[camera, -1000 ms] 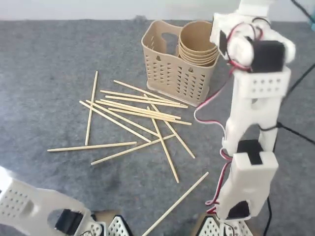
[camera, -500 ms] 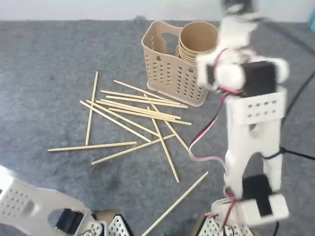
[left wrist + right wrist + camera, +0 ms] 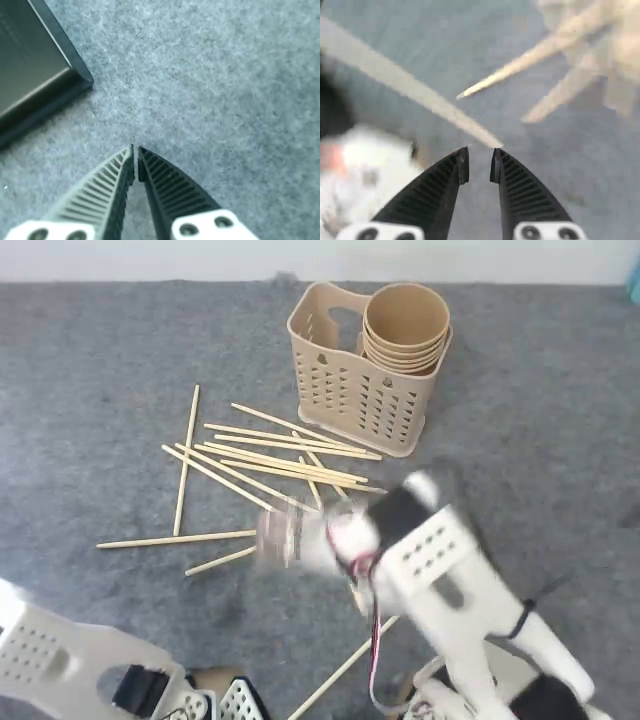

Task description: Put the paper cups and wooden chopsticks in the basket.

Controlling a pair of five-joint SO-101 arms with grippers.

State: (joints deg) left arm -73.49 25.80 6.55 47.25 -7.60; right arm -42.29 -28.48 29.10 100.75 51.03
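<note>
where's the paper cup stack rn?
High view: the paper cups sit stacked inside the basket, in its right-hand end, at the far side of the table just beyond the scattered chopsticks.

Right arm (image 3: 440, 560) from upright beside basket (image 3: 345, 390) down over chopsticks (image 3: 270, 455).

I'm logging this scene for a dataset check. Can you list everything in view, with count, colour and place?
basket: one, beige, far side of the mat.
paper cups: one stack of several, brown, standing in the basket's right part.
wooden chopsticks: more than ten, pale wood, scattered on the mat before the basket; some hidden under the right arm.
mat: one, grey, covering the table.
flat object: one, black, near the left pincer.
left pincer: dark, shut, above bare mat.
right pincer: black, slightly open, over the chopsticks, holding nothing.
</note>
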